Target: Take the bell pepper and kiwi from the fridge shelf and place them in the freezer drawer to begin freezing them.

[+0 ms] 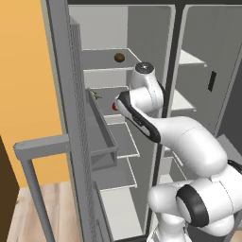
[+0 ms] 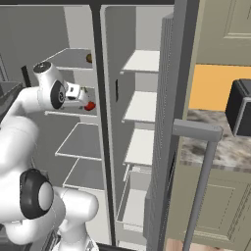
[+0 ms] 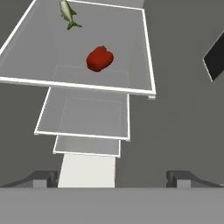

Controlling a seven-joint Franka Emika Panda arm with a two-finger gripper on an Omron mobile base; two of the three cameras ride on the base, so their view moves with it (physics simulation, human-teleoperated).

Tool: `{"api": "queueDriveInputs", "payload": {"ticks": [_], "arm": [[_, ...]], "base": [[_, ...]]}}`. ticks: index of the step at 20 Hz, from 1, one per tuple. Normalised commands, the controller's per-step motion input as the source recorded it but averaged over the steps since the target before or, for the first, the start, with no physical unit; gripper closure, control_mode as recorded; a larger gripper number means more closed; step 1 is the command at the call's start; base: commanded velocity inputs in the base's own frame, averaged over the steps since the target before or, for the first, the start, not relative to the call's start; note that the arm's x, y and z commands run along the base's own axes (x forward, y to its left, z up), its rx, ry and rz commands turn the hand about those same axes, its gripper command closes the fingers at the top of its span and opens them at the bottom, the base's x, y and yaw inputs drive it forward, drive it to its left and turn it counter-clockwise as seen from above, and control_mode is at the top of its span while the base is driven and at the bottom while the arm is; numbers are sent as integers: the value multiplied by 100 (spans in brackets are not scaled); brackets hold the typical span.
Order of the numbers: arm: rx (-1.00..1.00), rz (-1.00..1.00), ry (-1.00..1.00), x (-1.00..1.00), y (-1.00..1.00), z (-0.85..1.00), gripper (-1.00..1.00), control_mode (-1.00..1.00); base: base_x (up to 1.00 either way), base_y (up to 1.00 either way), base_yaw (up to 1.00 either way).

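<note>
the gripper [image 3: 112,177] hangs with fingers spread wide and empty short of the bell pepper [image 3: 99,58], which sits on the fridge shelf [image 3: 131,85] near a small fish [image 3: 68,13]; a skewed descent might nudge the rounded fruit away.

One glossy red lumpy bell pepper [image 3: 99,58], one dull brown oval kiwi [image 1: 119,57] and one thin green-yellow fish-shaped item [image 3: 68,14] sit on the fridge shelves.
</note>
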Motion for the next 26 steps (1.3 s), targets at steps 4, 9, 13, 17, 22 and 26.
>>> {"api": "queueDriveInputs", "payload": {"ticks": [4, 9, 13, 17, 22, 26], "arm": [[0, -5, 0, 25, 5, -20, -100, -100], [0, -3, 0, 33, 4, -15, -100, -100], [0, -3, 0, 38, 14, -13, -100, -100], [0, -4, 0, 35, 13, -29, -100, -100], [2, -4, 0, 28, 2, -27, -100, -100], [0, -3, 0, 33, 13, -17, -100, -100]], "base": [[0, 0, 0], [0, 0, 0], [0, 0, 0], [0, 0, 0], [0, 0, 0], [0, 0, 0]]}}
